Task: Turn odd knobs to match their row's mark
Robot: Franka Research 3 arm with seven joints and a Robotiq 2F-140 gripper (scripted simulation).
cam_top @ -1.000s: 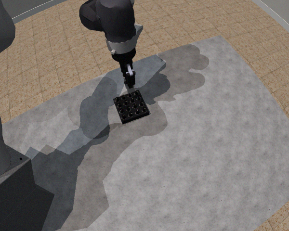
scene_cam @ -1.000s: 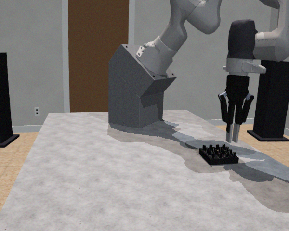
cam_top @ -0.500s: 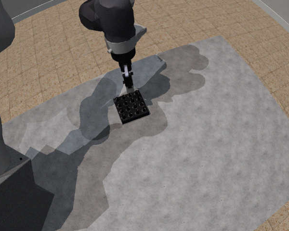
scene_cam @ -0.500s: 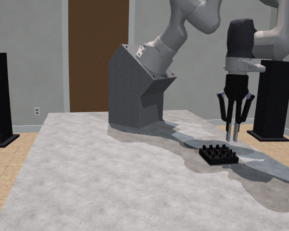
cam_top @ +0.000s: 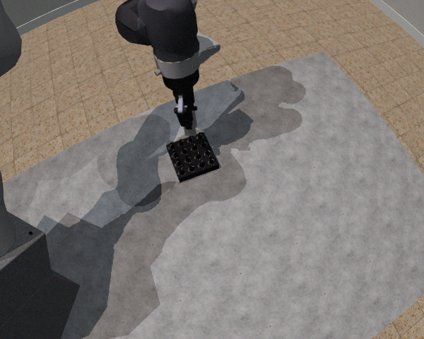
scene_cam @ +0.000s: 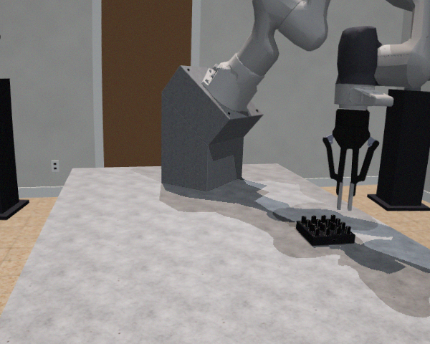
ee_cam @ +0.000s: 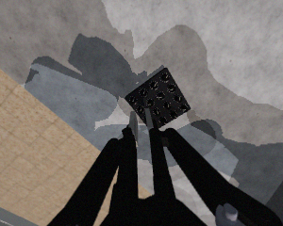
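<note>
Sixteen tightly packed knobs leave little room for error, and that is the main risk as I judge it. The gripper (scene_cam: 345,207) hangs in the air just above the far edge of the box (scene_cam: 325,233). Its fingers (scene_cam: 339,196) are drawn almost together with only a slim gap between them, and they pinch nothing. If it comes down slightly off line, a fingertip could land on top of a knob or nudge a neighbouring knob that must keep its mark. The gap may also be too narrow to slip over a knob, and then the fingers would press down on the box instead of gripping.

A sideways shove could slide or tip the box, which looks small and light. It also lies near the right edge of the table (scene_cam: 133,259).

No view shows the white lines, the marks or the printed names clearly enough to read, so picking the wrong knob is a further hazard. I cannot tell which side holds the socket.

In the exterior view the box sits in the right middle of the frame, well right of the grey pedestal (scene_cam: 181,147). It is a flat black square standing level, with its short dark knobs in four rows of four. From above it lies skewed, just left of frame centre, within the arm's shadow.
</note>
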